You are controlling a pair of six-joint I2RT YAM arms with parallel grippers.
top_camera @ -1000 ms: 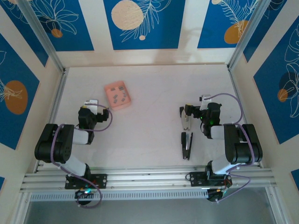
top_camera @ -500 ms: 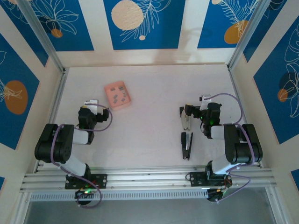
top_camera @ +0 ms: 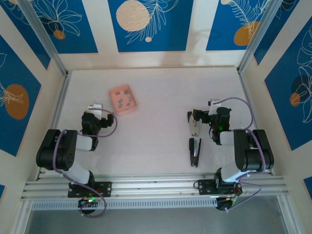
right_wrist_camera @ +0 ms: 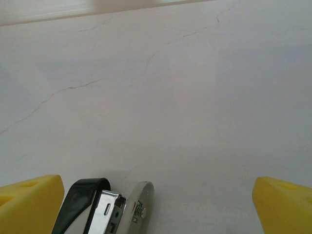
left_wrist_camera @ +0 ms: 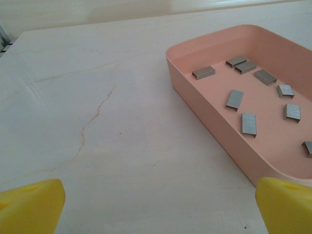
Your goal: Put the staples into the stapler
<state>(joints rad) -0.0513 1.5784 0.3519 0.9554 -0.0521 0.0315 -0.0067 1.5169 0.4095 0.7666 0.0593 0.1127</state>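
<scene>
The salmon-pink box (top_camera: 123,100) lies at the back left of the table, and several grey strips of staples (left_wrist_camera: 235,99) lie loose inside it. In the left wrist view the box (left_wrist_camera: 214,119) sits ahead and to the right. My left gripper (top_camera: 97,109) (left_wrist_camera: 158,209) is open, near and to the left of the box, holding nothing. The stapler (top_camera: 195,151) lies on the right, a black bar with a silvery-white part (top_camera: 193,126) beyond it. Its far tip (right_wrist_camera: 105,207) shows just inside my left yellow finger (right_wrist_camera: 29,204). My right gripper (top_camera: 213,109) (right_wrist_camera: 156,207) is open, beside the stapler's far end.
The pale table (top_camera: 156,122) is walled by blue-patterned panels at the back and sides. An aluminium rail (top_camera: 156,187) carries both arm bases along the near edge. Bare table lies between the box and the stapler.
</scene>
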